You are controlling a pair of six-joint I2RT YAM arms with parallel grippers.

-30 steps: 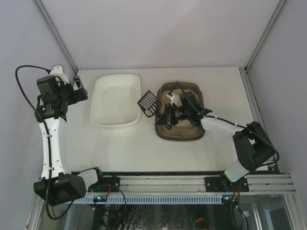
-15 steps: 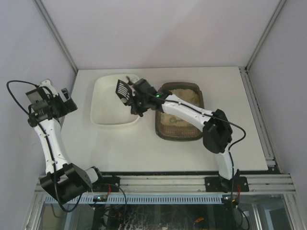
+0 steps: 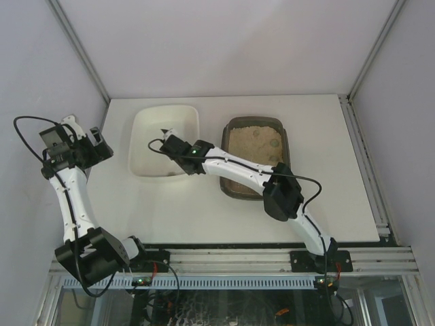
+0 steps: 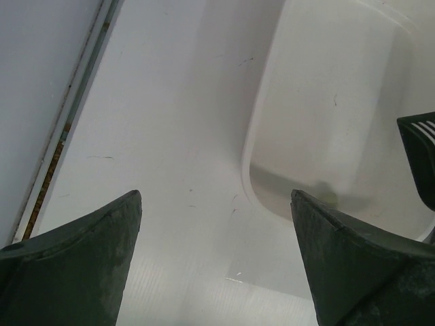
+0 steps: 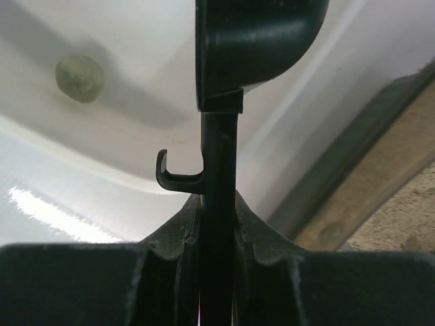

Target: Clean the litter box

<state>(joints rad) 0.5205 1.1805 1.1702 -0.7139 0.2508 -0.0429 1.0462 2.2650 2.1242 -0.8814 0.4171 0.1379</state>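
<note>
The litter box [image 3: 287,146] is a dark brown tray of beige sand right of centre; its edge and sand show in the right wrist view [image 5: 401,204]. My right gripper [image 3: 171,143] [image 5: 217,204] reaches left over the white tub [image 3: 160,122] and is shut on the handle of a black scoop [image 5: 255,41]. The scoop's head hangs inside the tub. A grey-green lump [image 5: 80,77] lies on the tub's floor. One small dark lump [image 3: 272,142] sits in the sand. My left gripper [image 3: 103,145] [image 4: 215,197] hovers open and empty left of the tub.
The white tub [image 4: 340,102] stands just left of the litter box, with a clear gap between them. The scoop's edge [image 4: 421,153] shows at the far right of the left wrist view. Grey walls enclose the table [image 3: 204,210] on three sides. A metal rail runs along the near edge.
My right arm has swung the scoop left from above the litter box to the white tub and lowered its head inside. The left gripper shifted slightly beside the tub.
</note>
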